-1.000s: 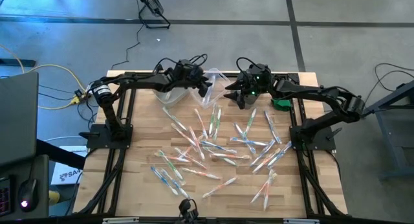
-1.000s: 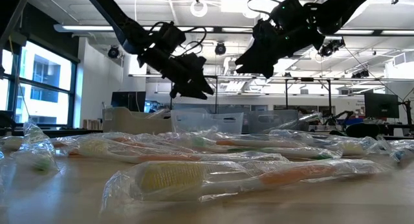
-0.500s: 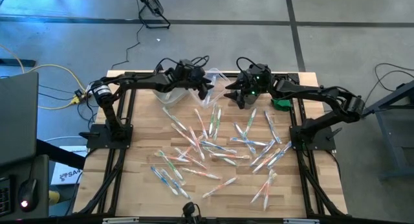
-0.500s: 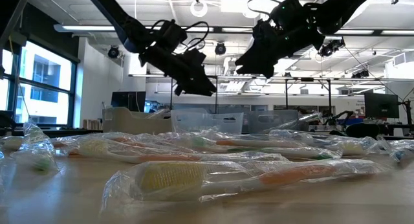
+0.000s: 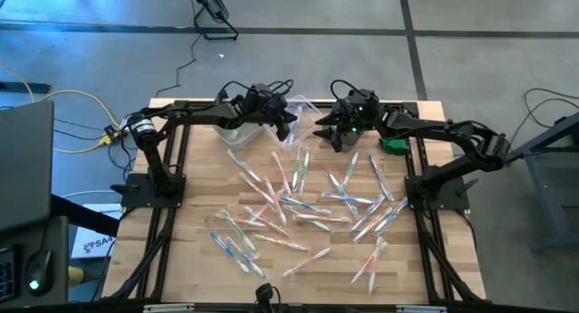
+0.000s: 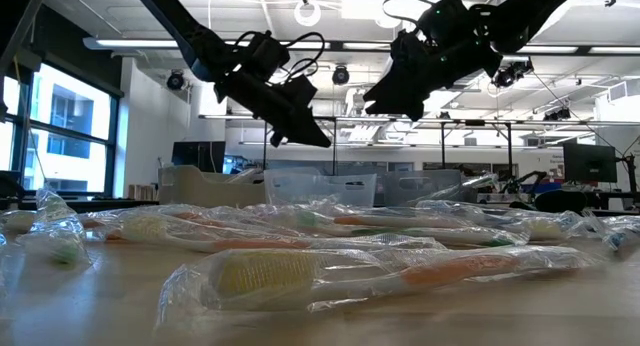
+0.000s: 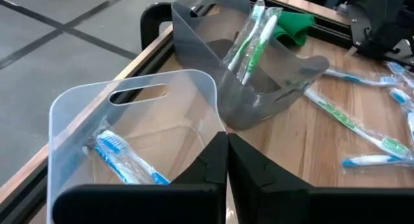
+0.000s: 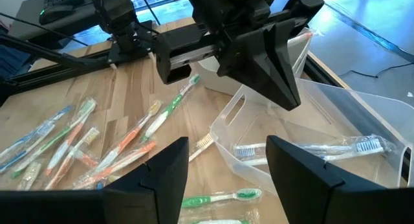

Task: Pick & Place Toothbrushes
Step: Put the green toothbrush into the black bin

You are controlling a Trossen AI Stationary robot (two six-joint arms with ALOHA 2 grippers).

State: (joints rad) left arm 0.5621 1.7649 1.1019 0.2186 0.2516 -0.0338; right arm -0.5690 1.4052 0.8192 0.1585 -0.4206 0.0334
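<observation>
Light wooden slatted table [image 5: 199,259] with black frame, two dark arms reaching in from the left and right sides. Loose scatter of slim toothbrushes in clear plastic wrappers [image 5: 298,209], orange, blue and green handles, spread over the middle and near part of the table, some right beside the bins; none is in either gripper. Clear plastic bins at the far edge: the frosted handled bin [image 7: 129,130] holds a blue-bristled brush [image 7: 119,156], the greyer bin [image 7: 259,68] just beyond it holds green-handled brushes [image 7: 252,39] standing tilted against its wall, and a bin seen in the right wrist view [image 8: 336,140] has a couple of wrapped brushes lying in it. Small green object [image 5: 393,144] sits at the far right edge, not part of the job. Left gripper [image 7: 226,160] hangs raised above the frosted bin, fingers pressed together, nothing between them. Right gripper [image 8: 226,166] hovers near the bins beside the left one, fingers partly open, empty too. Judgement: a drop into the bins looks done and the left arm is between cycles; most brushes remain to sort. Next move likely calls for the left gripper to reopen, swing out over the scatter, pick one brush lying clear of its neighbours, and come down across its handle; crinkly overlapping wrappers could cause a double pick or slip.
</observation>
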